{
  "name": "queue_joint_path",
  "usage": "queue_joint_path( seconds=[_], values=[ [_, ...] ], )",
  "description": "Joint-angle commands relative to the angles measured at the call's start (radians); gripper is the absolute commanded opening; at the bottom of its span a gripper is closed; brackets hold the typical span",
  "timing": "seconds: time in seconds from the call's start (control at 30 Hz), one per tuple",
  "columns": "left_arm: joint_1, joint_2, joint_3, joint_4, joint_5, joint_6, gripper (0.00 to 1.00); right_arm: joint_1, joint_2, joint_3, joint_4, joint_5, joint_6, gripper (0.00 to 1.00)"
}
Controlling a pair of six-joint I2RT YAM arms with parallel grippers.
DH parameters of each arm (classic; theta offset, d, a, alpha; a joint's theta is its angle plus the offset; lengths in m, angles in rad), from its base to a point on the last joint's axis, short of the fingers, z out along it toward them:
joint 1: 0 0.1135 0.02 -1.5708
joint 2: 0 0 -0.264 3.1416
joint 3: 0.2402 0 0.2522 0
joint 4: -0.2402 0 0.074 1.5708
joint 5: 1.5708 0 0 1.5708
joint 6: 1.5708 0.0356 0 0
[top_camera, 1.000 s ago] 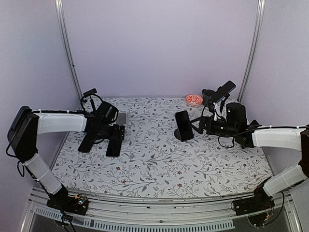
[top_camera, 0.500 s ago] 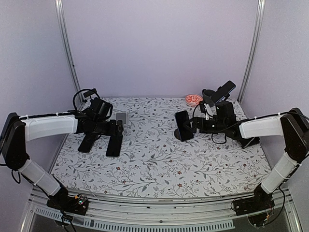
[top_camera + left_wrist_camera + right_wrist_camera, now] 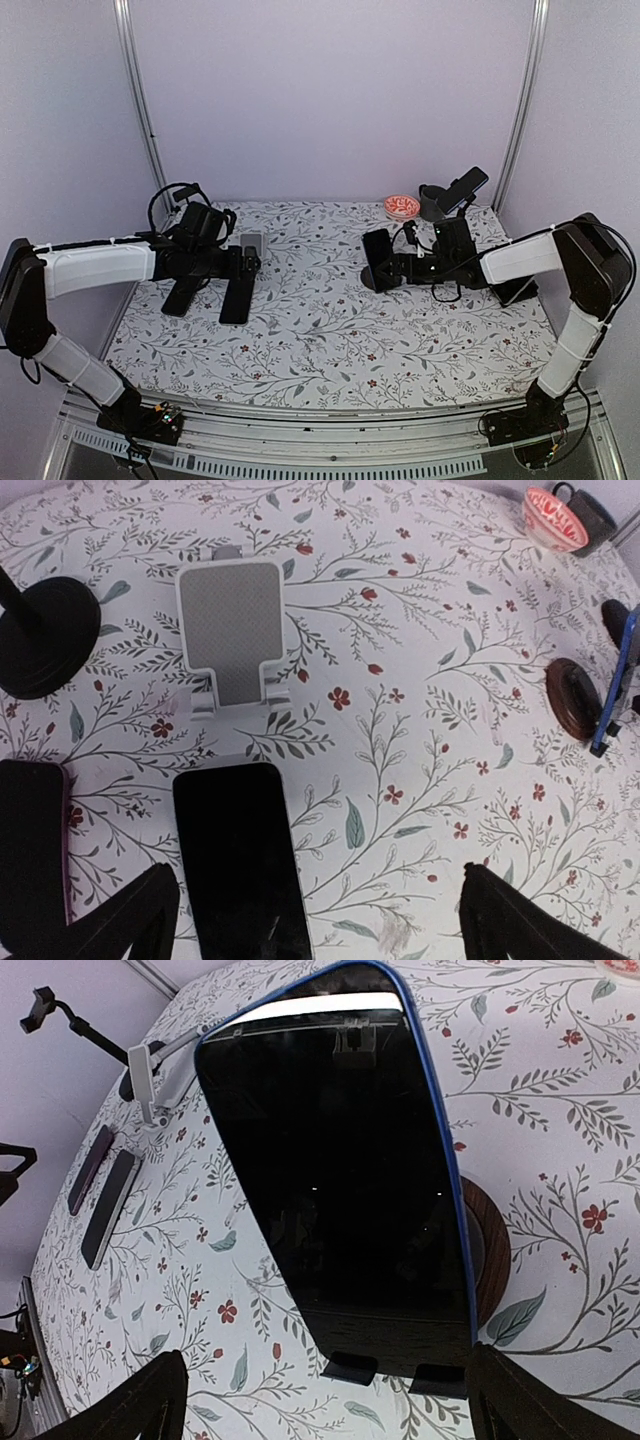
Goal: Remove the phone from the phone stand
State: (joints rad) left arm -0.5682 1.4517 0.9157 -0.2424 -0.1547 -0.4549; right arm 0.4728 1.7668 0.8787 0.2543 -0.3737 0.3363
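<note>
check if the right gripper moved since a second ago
Yes, the right gripper moved left, nearer the blue-edged phone, which stayed put.

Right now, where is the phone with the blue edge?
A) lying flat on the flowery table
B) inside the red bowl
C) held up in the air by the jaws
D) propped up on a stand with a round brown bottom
D: the phone leans upright on the stand, its bottom edge caught in two little hooks, with the round brown base under it.
</note>
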Motion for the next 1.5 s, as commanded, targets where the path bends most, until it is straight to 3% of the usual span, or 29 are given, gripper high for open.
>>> queue_joint_path(
  seconds=[0.0,0.57,0.9,1.23,1.47],
  values=[
    [-0.019,-0.022,-0.01,0.035,0.017,0.014,0.99,-0.014,0.047,0.034,0.016,-0.029,0.023,0.99],
    [-0.031,-0.003,0.01,0.054,0.014,0.018,0.99,-0.013,0.095,-0.032,0.116,-0.152,0.104,0.99],
    [-0.046,0.036,0.032,0.089,0.032,0.029,0.99,0.048,0.094,-0.037,0.156,-0.172,0.137,0.99],
    [-0.079,0.145,0.115,0.205,0.113,0.094,0.99,0.112,0.11,-0.034,0.208,-0.194,0.174,0.99],
    [-0.141,0.313,0.26,0.276,0.152,0.166,0.99,0.107,-0.029,-0.115,0.215,-0.133,0.165,0.99]
  ],
)
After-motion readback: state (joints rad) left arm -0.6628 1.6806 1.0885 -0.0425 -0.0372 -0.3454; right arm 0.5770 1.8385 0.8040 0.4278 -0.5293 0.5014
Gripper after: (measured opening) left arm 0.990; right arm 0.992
